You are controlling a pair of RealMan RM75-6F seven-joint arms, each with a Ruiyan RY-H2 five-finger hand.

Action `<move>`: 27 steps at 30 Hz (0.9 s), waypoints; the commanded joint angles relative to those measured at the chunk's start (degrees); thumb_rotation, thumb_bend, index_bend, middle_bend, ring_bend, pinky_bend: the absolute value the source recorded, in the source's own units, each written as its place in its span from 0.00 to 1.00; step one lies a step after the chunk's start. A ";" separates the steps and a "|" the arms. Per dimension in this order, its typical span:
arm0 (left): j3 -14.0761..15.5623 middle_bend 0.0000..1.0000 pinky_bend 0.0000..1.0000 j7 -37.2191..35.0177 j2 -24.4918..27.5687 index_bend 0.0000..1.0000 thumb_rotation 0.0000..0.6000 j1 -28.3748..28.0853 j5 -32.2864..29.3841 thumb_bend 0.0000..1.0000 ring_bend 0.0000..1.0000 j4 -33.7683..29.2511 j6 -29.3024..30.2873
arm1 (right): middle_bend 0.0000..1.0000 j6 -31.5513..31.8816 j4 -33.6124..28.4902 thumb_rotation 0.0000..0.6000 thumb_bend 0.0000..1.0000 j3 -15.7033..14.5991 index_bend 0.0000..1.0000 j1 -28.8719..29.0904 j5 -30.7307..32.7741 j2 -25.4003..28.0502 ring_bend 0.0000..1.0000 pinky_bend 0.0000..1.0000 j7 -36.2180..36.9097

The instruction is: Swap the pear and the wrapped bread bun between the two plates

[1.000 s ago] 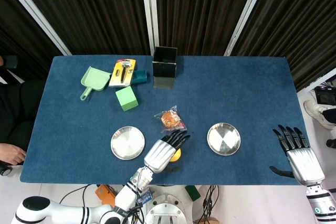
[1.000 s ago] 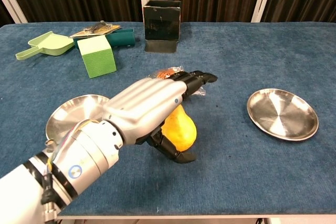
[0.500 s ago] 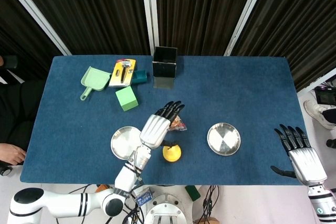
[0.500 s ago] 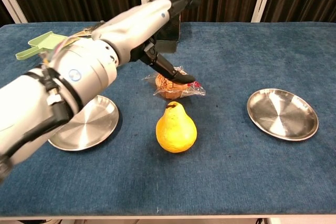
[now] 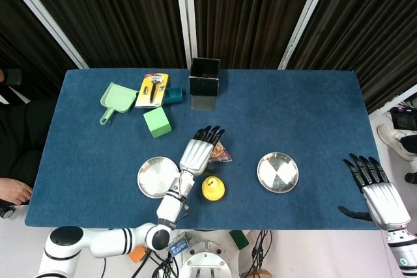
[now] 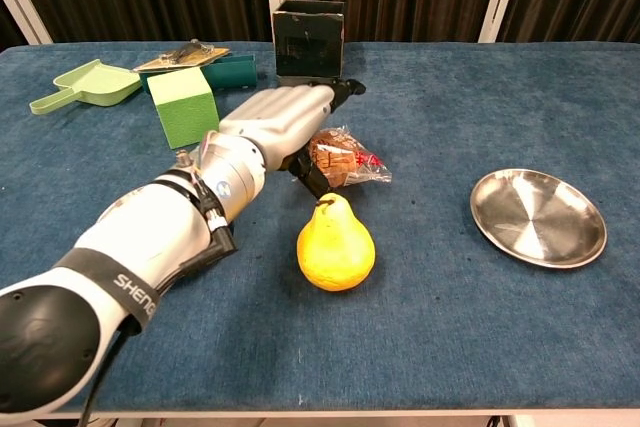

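Between both plates: pear and wrapped bun on table, neither plated | left robot hand spread over bun, ungrasped | right robot hand spread, idle | swap unfinished

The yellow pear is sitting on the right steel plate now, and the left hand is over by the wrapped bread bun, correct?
Not quite. The yellow pear stands on the blue tablecloth between the two plates; the round steel plate on the right holds nothing, as the chest view shows. The rest holds: the left hand is at the wrapped bread bun.
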 commanded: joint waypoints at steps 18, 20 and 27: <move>2.41 0.52 0.57 -5.64 3.69 0.52 1.00 2.41 6.92 0.32 0.47 -5.41 11.44 | 0.00 -0.05 0.45 0.85 0.18 0.13 0.00 -0.44 -0.50 -0.27 0.00 0.00 -0.72; 5.24 0.52 0.57 -3.27 9.23 0.52 1.00 4.95 8.77 0.31 0.47 -12.90 13.33 | 0.00 -0.34 0.33 0.85 0.18 0.10 0.00 -0.43 -0.44 -0.47 0.00 0.00 -1.36; 15.69 0.51 0.57 -0.94 26.14 0.52 1.00 13.94 12.69 0.29 0.47 -27.56 18.28 | 0.00 -1.02 -0.77 0.85 0.18 0.17 0.00 -0.44 -0.41 -1.30 0.00 0.00 -4.49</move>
